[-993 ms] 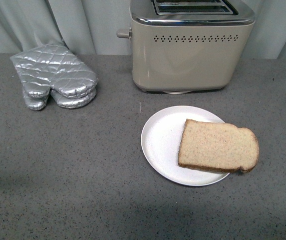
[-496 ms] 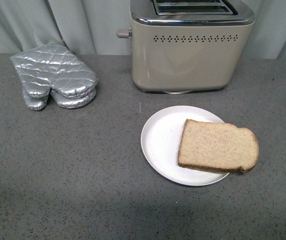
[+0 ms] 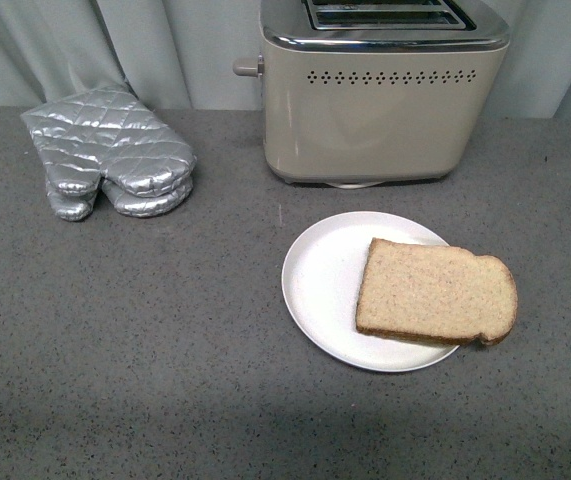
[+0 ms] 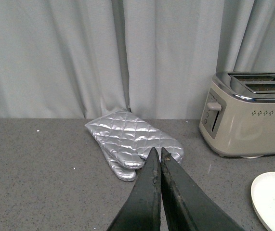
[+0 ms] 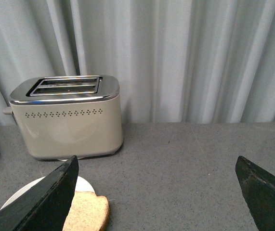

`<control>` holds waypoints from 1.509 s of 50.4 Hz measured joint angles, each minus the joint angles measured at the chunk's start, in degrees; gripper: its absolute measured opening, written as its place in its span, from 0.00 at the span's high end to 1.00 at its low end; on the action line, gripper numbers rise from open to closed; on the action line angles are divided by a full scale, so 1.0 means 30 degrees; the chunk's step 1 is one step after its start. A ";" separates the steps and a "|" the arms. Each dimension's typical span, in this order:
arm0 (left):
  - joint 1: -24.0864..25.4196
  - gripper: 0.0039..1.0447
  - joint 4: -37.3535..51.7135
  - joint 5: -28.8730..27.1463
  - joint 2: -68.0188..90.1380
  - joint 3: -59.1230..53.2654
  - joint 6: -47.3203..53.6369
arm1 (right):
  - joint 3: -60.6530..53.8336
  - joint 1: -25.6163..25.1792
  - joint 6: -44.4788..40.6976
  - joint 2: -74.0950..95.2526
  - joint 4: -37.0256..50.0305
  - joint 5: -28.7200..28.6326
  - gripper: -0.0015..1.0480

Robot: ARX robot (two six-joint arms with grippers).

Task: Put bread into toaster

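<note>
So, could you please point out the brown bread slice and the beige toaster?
Brown bread slice (image 3: 435, 292): front view, middle of crumb face.
Beige toaster (image 3: 375, 130): front view, front wall.

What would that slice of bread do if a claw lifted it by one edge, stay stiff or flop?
The bread looks thin and soft, so it would probably sag a little and dent if squeezed hard. It seems light for its size. Lying flat on the smooth plate, it may slide when pushed.
</note>
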 joint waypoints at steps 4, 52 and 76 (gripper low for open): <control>0.0000 0.97 -0.0576 0.0000 -0.0583 0.0000 0.0000 | 0.0000 0.0000 0.0000 0.0000 0.0000 0.0000 0.09; 0.0000 0.91 -0.7125 0.0029 -0.7016 0.0000 0.0000 | 0.0000 0.0000 0.0000 0.0000 0.0000 0.0000 0.09; 0.0000 0.21 -0.7125 0.0029 -0.7045 0.0000 0.0000 | 0.0000 0.0000 0.0000 0.0000 0.0000 0.0007 0.09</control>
